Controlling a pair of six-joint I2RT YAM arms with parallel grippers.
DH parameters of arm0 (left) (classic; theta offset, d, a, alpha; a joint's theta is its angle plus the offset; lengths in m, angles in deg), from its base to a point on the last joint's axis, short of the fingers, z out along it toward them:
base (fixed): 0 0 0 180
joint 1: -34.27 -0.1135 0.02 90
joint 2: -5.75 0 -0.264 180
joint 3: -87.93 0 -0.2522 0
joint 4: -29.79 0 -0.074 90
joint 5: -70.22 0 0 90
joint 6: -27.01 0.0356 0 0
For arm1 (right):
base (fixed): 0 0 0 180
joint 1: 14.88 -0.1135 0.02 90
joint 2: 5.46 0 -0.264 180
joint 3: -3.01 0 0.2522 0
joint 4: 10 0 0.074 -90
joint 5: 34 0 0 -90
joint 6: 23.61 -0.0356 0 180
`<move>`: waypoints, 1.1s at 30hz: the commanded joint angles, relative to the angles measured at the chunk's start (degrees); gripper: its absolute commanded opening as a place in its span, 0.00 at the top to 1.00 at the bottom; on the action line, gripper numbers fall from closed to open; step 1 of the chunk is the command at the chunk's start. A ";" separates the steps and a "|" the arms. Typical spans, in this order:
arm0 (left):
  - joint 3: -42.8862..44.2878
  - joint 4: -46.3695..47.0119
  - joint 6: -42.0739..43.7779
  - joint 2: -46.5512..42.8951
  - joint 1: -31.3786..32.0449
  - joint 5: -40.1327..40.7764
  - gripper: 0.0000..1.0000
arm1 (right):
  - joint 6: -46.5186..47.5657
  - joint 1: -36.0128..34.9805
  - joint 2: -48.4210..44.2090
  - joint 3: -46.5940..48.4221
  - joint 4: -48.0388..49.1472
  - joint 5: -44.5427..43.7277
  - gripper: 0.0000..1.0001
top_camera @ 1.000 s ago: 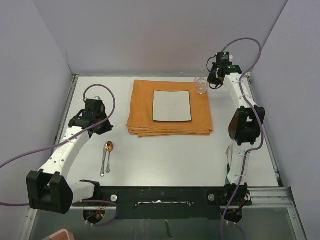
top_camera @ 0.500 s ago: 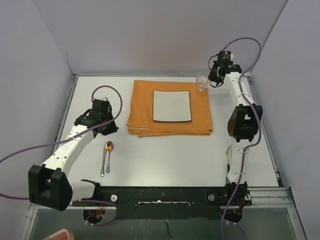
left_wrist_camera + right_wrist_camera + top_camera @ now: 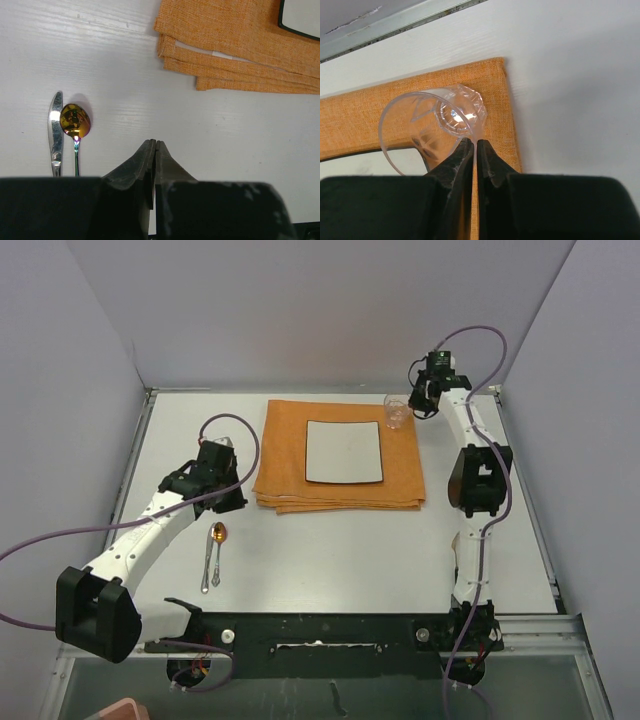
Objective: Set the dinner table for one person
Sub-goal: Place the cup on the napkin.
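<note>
Top view: dinner table spanning the scene beneath both arms, orange folded cloth at far centre, square white plate upon it, clear glass at the cloth's far right corner beside the right arm; spoon and knife side by side at near left, close by the left arm. Left wrist view: left gripper pressed fully together, empty, above bare tabletop between cutlery and cloth. Right wrist view: right gripper narrowed to a sliver, pinching the glass by its wall over the cloth corner; resting or lifted, not discernible.
</note>
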 commanded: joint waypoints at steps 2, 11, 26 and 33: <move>2.33 -0.03 0.74 -1.62 0.19 1.51 1.00 | -1.28 -1.73 0.34 3.16 5.26 0.73 1.00; 1.66 -0.12 1.21 -2.19 0.20 1.40 1.00 | -0.87 -2.36 0.50 2.70 5.78 0.14 1.00; 1.10 -0.33 1.49 -3.22 0.19 1.07 1.00 | 0.25 -1.48 -5.47 -3.98 8.54 -6.28 1.00; 0.92 -0.46 1.31 -3.50 0.57 1.10 1.00 | 0.39 -1.23 -7.58 -5.37 10.03 -7.39 1.00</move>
